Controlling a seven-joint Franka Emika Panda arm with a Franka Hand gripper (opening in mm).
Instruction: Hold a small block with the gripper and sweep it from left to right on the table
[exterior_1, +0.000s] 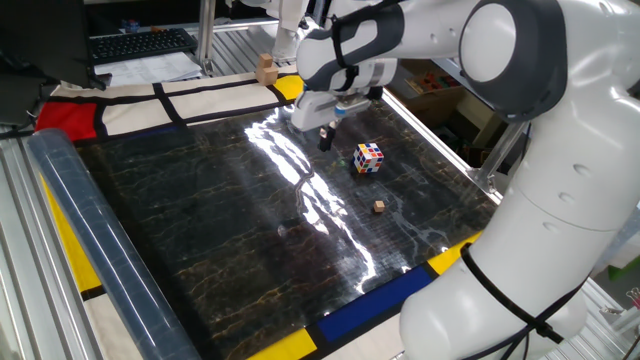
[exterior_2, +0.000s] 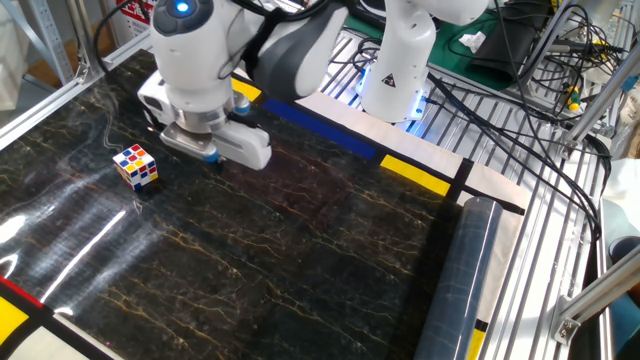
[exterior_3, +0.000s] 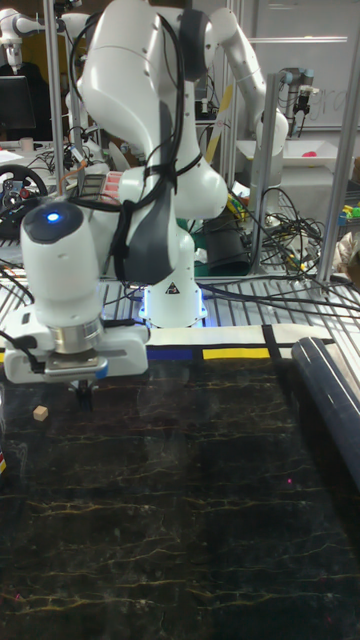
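Plastic roll (exterior_1: 95, 245), clear and cylindrical, lies along the left edge of the table (exterior_1: 230, 240) in one fixed view, over yellow and white border panels, with a red panel (exterior_1: 68, 117) at the far left corner. Further right, a larger tan wooden block (exterior_1: 265, 68) stands on the far border, behind the arm. The gripper (exterior_1: 324, 138) hangs from the white arm over the far part of the glossy black surface, its dark tips pointing down well above the marble; whether the jaws are spread or pressed together cannot be told, and nothing shows between them. Just right of it sits the multicoloured puzzle cube (exterior_1: 368, 158), apart from the gripper. The small block (exterior_1: 379, 206) lies on the table nearer the camera than the puzzle cube, well apart from the gripper and untouched.

In the other fixed view the puzzle cube (exterior_2: 135, 166) is at the left, the gripper (exterior_2: 212, 160) beside it to the right. In the tall fixed view the small block (exterior_3: 40, 412) rests left of the gripper (exterior_3: 84, 396), on the marble.
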